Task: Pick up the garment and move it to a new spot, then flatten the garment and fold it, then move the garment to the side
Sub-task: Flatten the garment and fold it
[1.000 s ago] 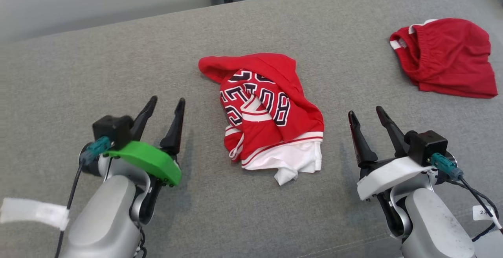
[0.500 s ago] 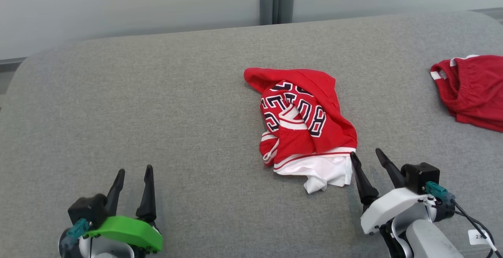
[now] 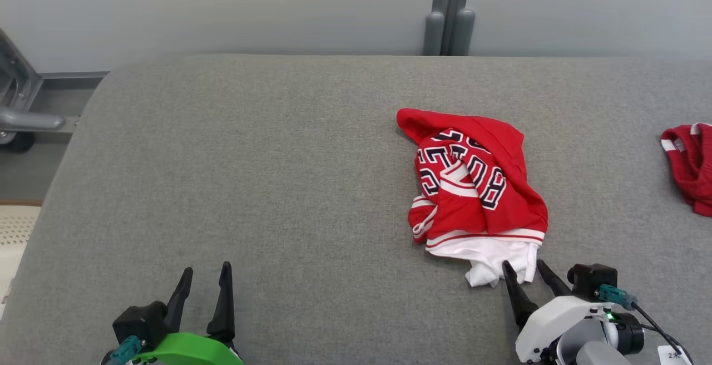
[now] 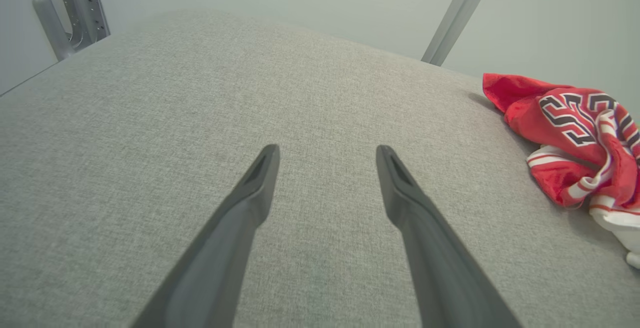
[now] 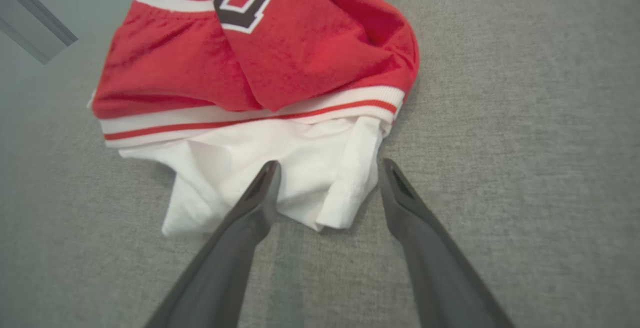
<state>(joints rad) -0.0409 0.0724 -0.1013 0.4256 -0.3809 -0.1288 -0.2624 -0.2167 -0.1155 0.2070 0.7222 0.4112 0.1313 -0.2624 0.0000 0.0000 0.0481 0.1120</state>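
Clearly the right gripper (image 3: 523, 266), jaws wide, is nearer: the crumpled jersey (image 3: 478, 187) lies just ahead on the grey cushion (image 3: 278, 176), white hem between its fingertips (perhaps touching); left gripper (image 3: 206, 269), equally wide, well apart.

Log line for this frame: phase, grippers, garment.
phase: pre-grasp | right gripper: open, tips at jersey white edge | left gripper: open, above grey cushion, apart from jersey | held: nothing
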